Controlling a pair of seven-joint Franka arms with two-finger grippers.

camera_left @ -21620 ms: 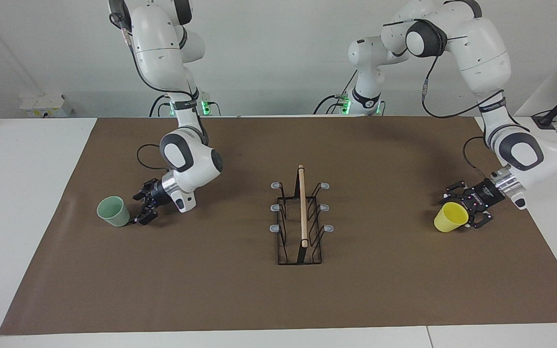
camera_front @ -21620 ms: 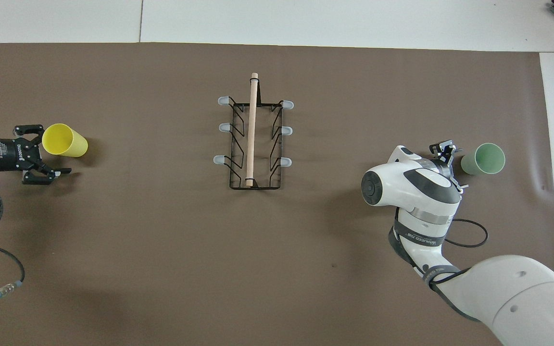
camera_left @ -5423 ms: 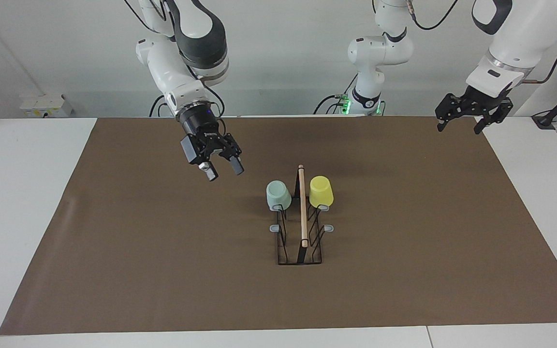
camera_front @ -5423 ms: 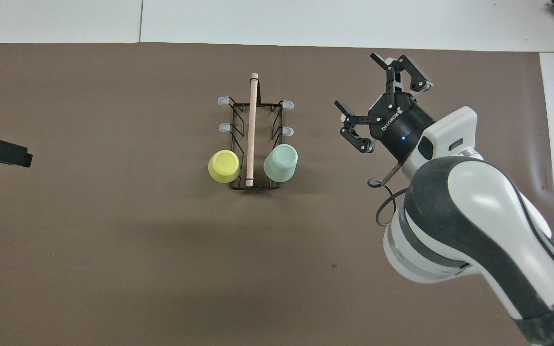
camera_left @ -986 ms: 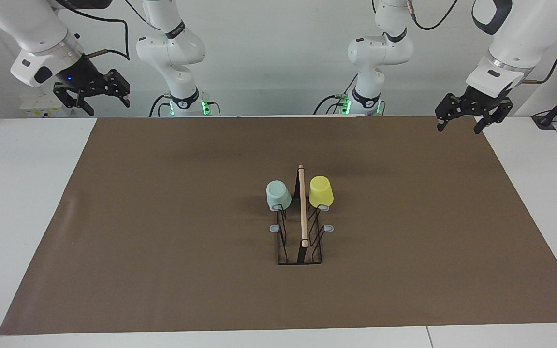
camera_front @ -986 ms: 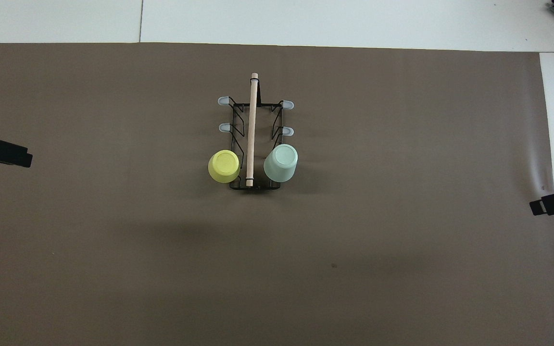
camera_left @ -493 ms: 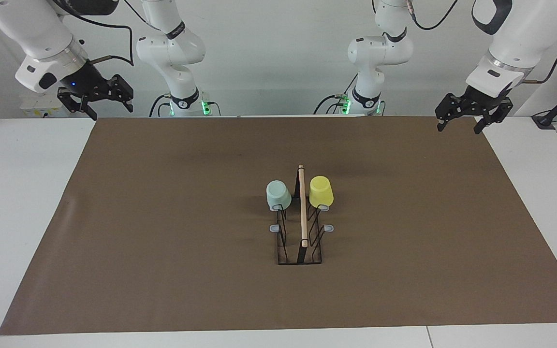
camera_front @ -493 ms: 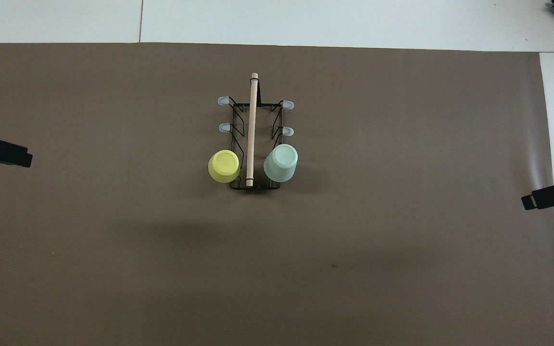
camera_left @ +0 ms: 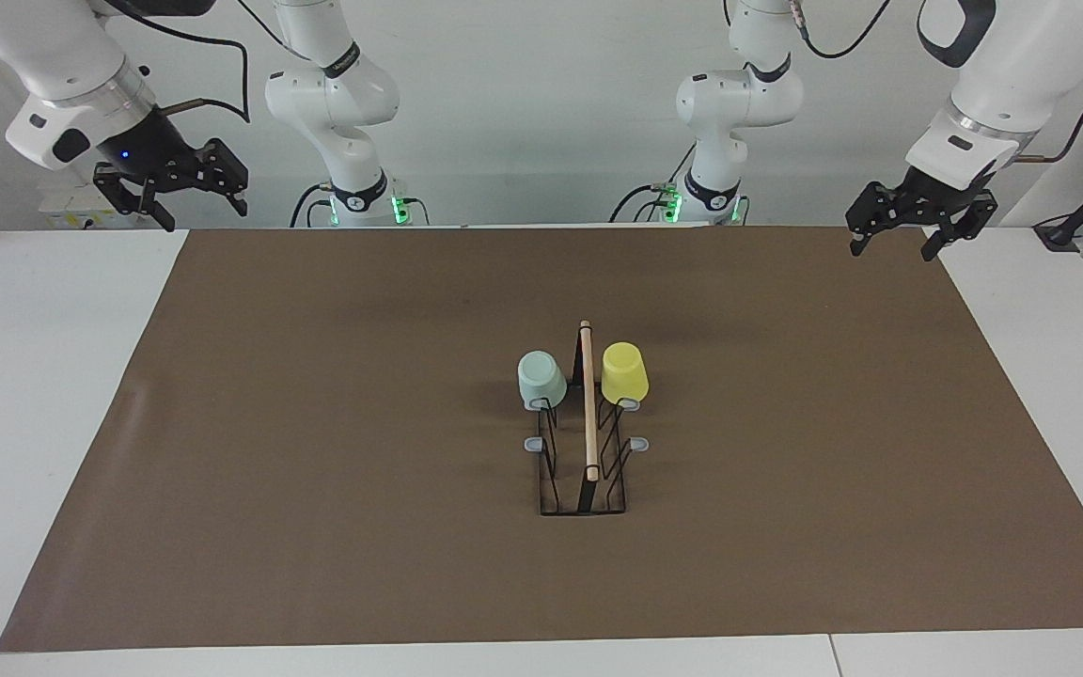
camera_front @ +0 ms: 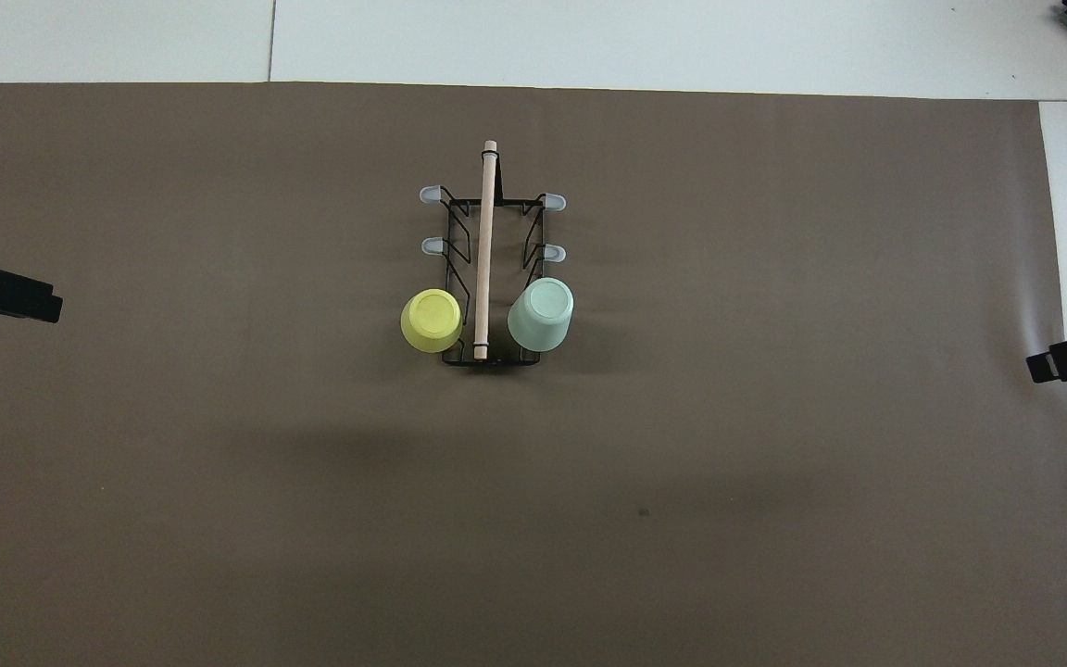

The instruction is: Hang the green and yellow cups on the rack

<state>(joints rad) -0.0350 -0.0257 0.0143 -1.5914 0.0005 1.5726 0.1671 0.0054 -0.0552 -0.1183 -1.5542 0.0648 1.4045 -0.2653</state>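
Green cup (camera_left: 541, 379) and yellow cup (camera_left: 623, 373) upside down on the rack (camera_left: 583, 470), on the two prongs nearest the robots, one each side of the wooden rod (camera_left: 588, 400). Rack in the middle of the brown mat (camera_left: 316, 451). Left gripper (camera_left: 908, 224) up in the air over the mat's corner, jaws wide apart, holding nothing. Right gripper (camera_left: 173, 184) up high at the other end, jaws spread too, nothing in them.

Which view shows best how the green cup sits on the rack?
Facing view: the green cup shows side-on, upside down over a prong of the rack. Overhead view shows mainly its upturned bottom, hiding the prong.
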